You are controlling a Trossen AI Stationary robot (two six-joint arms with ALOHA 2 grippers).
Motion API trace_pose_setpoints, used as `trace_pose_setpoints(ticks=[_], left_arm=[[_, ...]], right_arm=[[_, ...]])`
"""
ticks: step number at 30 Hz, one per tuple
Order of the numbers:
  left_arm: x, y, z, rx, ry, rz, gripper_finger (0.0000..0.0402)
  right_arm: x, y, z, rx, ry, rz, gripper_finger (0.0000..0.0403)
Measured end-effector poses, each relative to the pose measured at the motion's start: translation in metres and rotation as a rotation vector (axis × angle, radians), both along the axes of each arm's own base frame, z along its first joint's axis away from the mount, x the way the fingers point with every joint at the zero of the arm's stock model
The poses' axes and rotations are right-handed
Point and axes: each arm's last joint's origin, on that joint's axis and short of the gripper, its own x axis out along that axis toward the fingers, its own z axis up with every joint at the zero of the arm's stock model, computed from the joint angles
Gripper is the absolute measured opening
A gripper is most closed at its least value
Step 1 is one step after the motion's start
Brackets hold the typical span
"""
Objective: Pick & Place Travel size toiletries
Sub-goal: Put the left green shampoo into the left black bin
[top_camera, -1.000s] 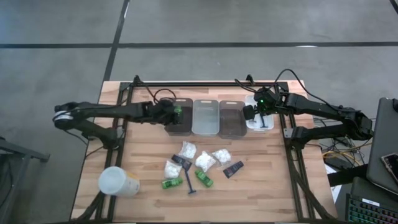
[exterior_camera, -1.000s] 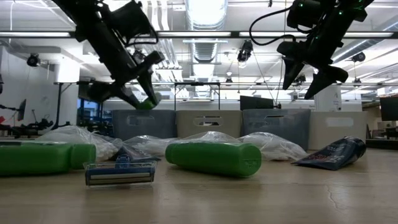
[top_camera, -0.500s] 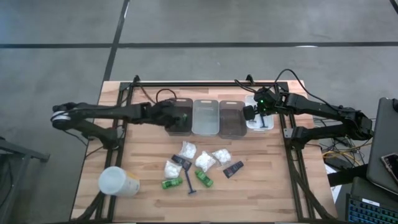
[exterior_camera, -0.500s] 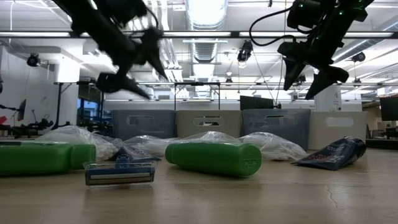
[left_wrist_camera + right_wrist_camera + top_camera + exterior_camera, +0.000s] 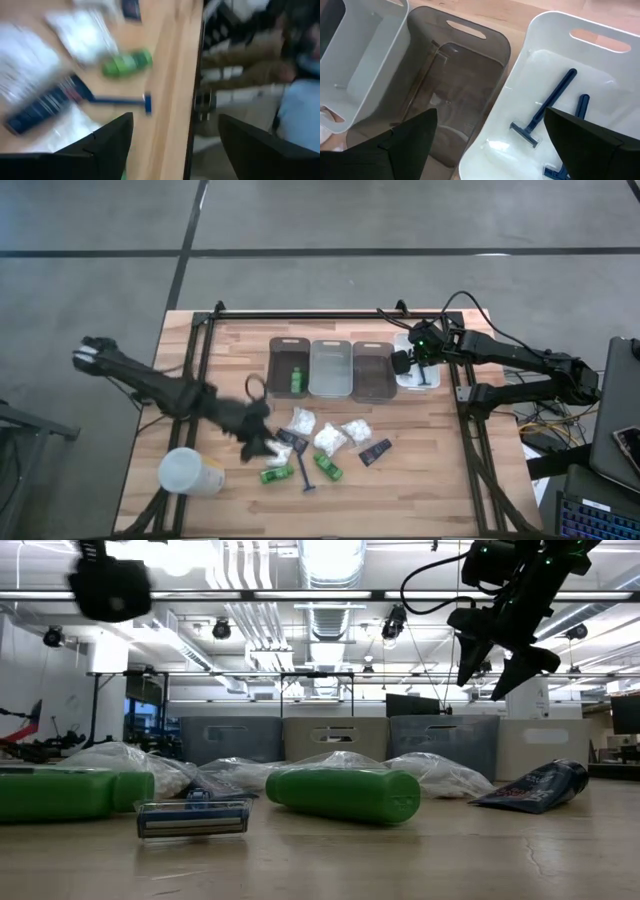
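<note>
My left gripper point(image 5: 256, 438) is open, over the table beside the loose toiletries, touching nothing; its wrist view shows the open gripper point(image 5: 175, 150) above a blue razor point(image 5: 122, 100), a green bottle point(image 5: 127, 63) and a dark tube point(image 5: 47, 106). On the table lie white packets point(image 5: 329, 437), two green bottles point(image 5: 328, 467), a razor point(image 5: 307, 475) and black tubes point(image 5: 375, 451). Another green bottle point(image 5: 296, 379) lies in the leftmost bin point(image 5: 276, 352). My right gripper point(image 5: 413, 366) hangs open over the white bin point(image 5: 555, 30), where two razors point(image 5: 547, 107) lie.
Four bins stand in a row at the far side: the leftmost dark one, a clear one point(image 5: 331, 350), a dark one point(image 5: 455, 30) and the white one. A large white cylinder point(image 5: 190, 473) lies near the table's near left corner. Bare wood point(image 5: 430, 470) lies right of the pile.
My left gripper, shut on a green bottle above the leftmost bin, opened and let it go; the bottle now lies in that bin. The arm then swung fast toward the table's near edge and rose. The right arm kept still.
</note>
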Motion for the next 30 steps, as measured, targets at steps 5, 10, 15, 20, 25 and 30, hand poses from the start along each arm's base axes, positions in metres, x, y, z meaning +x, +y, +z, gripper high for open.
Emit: trace_pose_setpoints(ticks=[5,10,15,20,25,30], left_arm=[[0.001,-0.04,-0.031,0.173,0.089,-0.072,0.0283],[0.01,-0.066,-0.061,0.281,0.197,-0.12,0.0277],[0.019,-0.092,-0.075,0.334,0.253,-0.188,0.0277],[0.021,-0.103,-0.085,0.491,0.414,-0.178,0.0276],[0.024,-0.104,-0.088,0.542,0.493,-0.114,0.0276],[0.026,-0.11,-0.092,0.508,0.467,-0.135,0.0277]], right_arm=[[0.0,0.0,0.0,0.0,0.0,0.0,0.0364],[0.0,0.0,0.0,0.001,0.001,-0.001,0.0364],[0.0,0.0,0.0,0.002,0.001,-0.003,0.0364],[0.0,0.0,-0.001,0.002,0.002,-0.002,0.0364],[0.0,0.0,-0.001,0.001,0.004,-0.001,0.0364],[-0.001,0.0,-0.002,0.002,0.008,-0.001,0.0364]])
